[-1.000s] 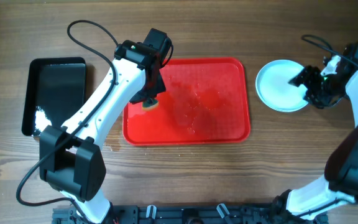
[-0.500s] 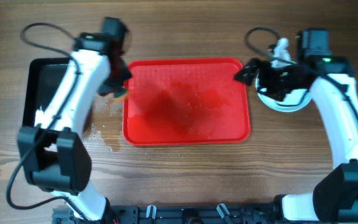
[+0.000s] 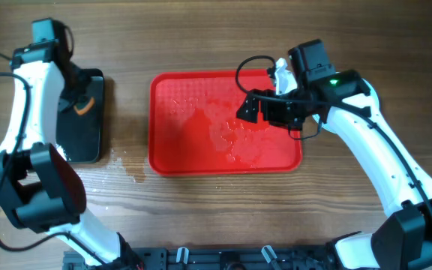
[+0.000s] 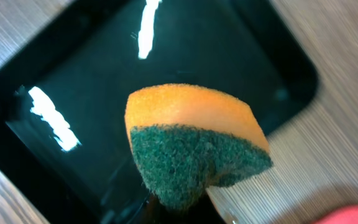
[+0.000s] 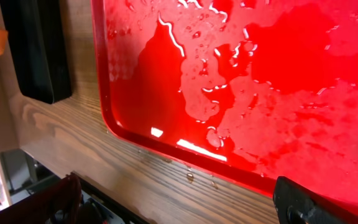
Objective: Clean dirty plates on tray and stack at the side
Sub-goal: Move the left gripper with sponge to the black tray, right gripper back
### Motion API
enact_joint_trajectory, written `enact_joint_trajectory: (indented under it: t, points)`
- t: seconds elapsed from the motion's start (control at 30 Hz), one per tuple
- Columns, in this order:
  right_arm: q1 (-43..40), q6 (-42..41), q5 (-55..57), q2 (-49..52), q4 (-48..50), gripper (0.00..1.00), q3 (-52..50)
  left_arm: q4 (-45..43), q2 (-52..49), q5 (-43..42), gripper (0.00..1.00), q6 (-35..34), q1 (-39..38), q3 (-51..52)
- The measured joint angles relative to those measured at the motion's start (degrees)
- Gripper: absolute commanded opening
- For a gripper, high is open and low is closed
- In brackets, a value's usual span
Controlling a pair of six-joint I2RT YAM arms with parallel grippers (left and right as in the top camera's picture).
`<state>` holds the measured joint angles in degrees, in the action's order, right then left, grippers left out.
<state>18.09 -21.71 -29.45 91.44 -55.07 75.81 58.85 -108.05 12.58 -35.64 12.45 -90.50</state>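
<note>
Being held wide over red tray (image 3: 178,142)'s right half, right claw (image 5: 176,190) is nearer; sponge (image 4: 191,143) is being clamped by left claw (image 3: 77,101).

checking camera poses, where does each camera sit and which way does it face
overhead: above the table, straight down on red tray and black tray; left arm and right arm show.
left wrist: on left arm, down at the held sponge over the black tray; fingers hardly visible.
right wrist: on right arm, down across the wet red tray; dark fingertips at bottom corners.
shared: all see the black tray.
</note>
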Motion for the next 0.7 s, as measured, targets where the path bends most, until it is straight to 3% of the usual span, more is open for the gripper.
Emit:
enact_joint_trajectory:
  t: [0.17,0.23,0.27,0.3,0.33,0.37,0.4,0.53,0.63,0.7]
  points:
    - [0.9,-1.51,1.49,0.0,0.26,1.0,0.0,-2.16,-5.49,-0.02,0.11,0.2,5.14,0.0]
    - [0.9,-2.1,1.68,0.0,0.52,1.0,0.0,-2.62,-7.58,-0.5,0.18,0.44,6.4,0.0]
    - [0.9,-2.34,1.7,0.0,0.66,1.0,0.0,-2.8,-8.59,-0.96,0.26,0.52,6.99,0.02]
    - [0.9,-2.71,1.81,0.0,1.05,1.0,0.0,-2.95,-9.14,-1.4,0.44,0.48,7.28,0.02]
    - [0.9,-2.78,1.9,0.0,1.16,1.0,0.0,-3.28,-10.32,-2.43,0.55,0.72,7.96,0.02]
    - [0.9,-2.93,1.92,0.0,1.31,1.0,0.0,-3.43,-10.91,-3.21,0.76,0.98,8.31,0.02]
    - [0.9,-2.99,2.08,0.0,1.4,1.0,0.0,-3.63,-11.17,-3.74,0.88,0.76,8.48,0.02]
    - [0.9,-3.3,2.12,0.0,1.51,1.0,0.0,-4.24,-11.45,-5.77,0.89,1.64,8.68,0.07]
    - [0.9,-3.61,2.14,0.0,1.51,0.99,0.0,-4.72,-11.45,-8.09,0.56,3.52,8.68,0.07]
    - [0.9,-3.61,2.14,0.0,1.51,1.0,0.0,-4.74,-11.45,-8.96,0.43,3.96,8.68,0.07]
